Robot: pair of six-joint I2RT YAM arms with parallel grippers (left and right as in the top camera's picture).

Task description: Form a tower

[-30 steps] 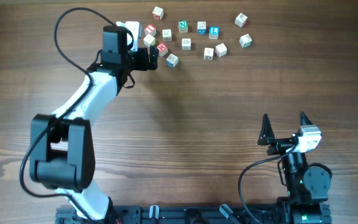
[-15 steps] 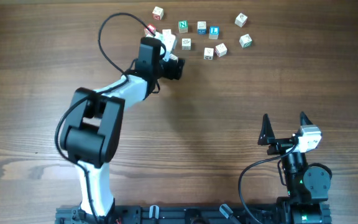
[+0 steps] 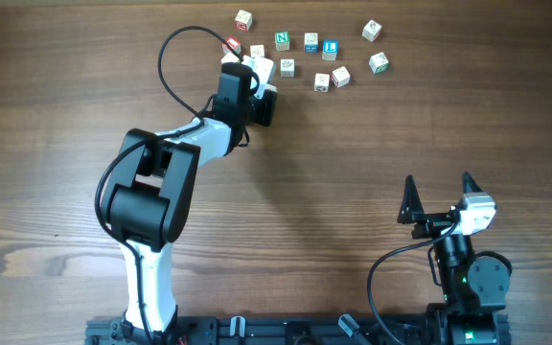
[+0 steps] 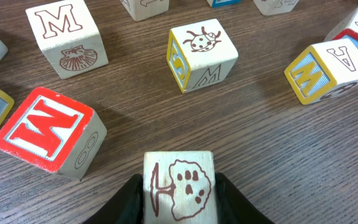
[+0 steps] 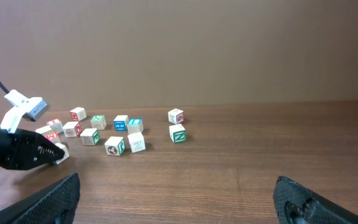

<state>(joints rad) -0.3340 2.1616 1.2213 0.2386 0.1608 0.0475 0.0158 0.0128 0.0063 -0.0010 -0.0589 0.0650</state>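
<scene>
My left gripper [image 4: 179,190] is shut on a pale wooden cube with a brown tree drawing [image 4: 180,177], its black fingers [image 4: 137,200] pressed on both sides. The cube rests at table level. In the overhead view this gripper [image 3: 270,103] sits at the left end of the scattered letter cubes [image 3: 310,43]. From the right wrist view the held cube [image 5: 59,151] shows at the gripper's tip. My right gripper [image 3: 439,196] stands open and empty near the front right, far from the cubes. The tower is out of view; every cube I see lies singly.
Close around the held cube lie a red M cube [image 4: 45,137], a ladybird cube [image 4: 202,53], a shell cube [image 4: 64,34] and a yellow-edged cube [image 4: 328,68]. Several more cubes [image 5: 178,134] spread to the right along the far side of the table.
The left arm swung right along the cube cluster and lowered over the tree cube. Its jaws went from wide open to shut on that cube. The right arm has not moved.
</scene>
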